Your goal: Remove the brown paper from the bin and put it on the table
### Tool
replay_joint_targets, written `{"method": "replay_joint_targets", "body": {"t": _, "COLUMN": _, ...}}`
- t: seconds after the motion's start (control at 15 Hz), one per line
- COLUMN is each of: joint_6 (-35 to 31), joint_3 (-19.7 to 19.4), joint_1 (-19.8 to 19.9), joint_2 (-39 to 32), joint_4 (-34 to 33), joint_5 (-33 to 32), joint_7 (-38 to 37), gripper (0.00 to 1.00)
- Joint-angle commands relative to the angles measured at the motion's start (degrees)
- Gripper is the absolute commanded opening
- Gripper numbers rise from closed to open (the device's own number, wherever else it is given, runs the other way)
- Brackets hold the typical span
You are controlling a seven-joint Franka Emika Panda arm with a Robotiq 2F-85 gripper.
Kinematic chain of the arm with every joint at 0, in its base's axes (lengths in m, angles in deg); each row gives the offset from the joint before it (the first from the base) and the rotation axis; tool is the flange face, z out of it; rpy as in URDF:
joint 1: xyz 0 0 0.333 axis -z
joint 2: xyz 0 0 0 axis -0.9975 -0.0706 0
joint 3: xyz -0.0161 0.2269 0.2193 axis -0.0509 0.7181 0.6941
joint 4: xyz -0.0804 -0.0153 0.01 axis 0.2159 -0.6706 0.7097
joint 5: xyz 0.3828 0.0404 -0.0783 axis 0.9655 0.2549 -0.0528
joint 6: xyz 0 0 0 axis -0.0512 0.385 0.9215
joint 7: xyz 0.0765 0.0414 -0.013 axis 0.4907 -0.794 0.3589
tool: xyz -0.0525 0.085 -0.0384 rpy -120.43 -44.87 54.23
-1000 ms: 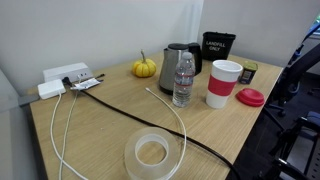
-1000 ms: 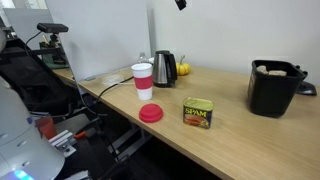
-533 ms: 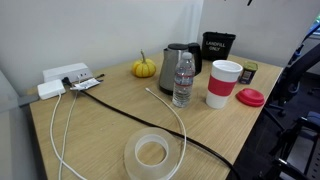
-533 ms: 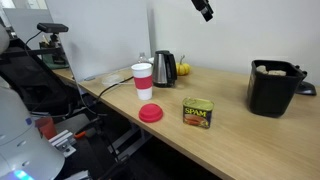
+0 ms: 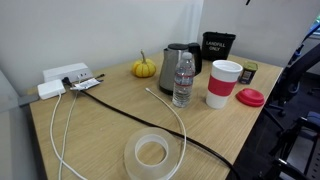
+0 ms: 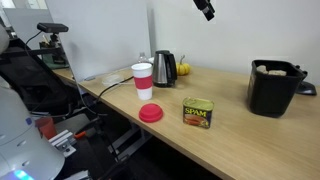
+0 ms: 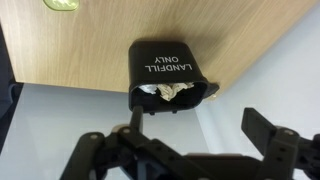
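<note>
The black bin with white "LANDFILL ONLY" lettering stands near the far edge of the light-wood table. Crumpled brown paper lies in its open top. The bin shows in both exterior views, with the paper visible in only one of them. My gripper is open and empty, high above the table and well apart from the bin. It shows at the top of an exterior view.
On the table are a steel kettle, a water bottle, a white-and-red cup, a red lid, a small pumpkin, a tape roll, a Spam can and cables.
My gripper moved sideways toward the bin's side between one second and half a second ago. It has barely moved since. Nothing on the table has changed.
</note>
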Motion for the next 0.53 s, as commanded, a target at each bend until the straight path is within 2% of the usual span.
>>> {"method": "replay_joint_targets", "body": {"t": 0.0, "joint_6": 0.4, "joint_3": -3.7, "joint_1": -3.8, "joint_2": -0.1, "joint_4": -0.2, "joint_5": -0.8, "joint_7": -0.4, "gripper": 1.0}}
{"method": "replay_joint_targets", "body": {"t": 0.27, "joint_6": 0.5, "joint_3": -3.9, "joint_1": -4.0, "joint_2": -0.2, "joint_4": -0.4, "joint_5": -1.2, "joint_7": -1.3, "gripper": 1.0}}
{"method": "replay_joint_targets", "body": {"t": 0.47, "joint_6": 0.8, "joint_3": -6.1, "joint_1": -5.8, "joint_2": -1.6, "joint_4": -2.3, "joint_5": 0.4, "joint_7": -1.6, "gripper": 1.0}}
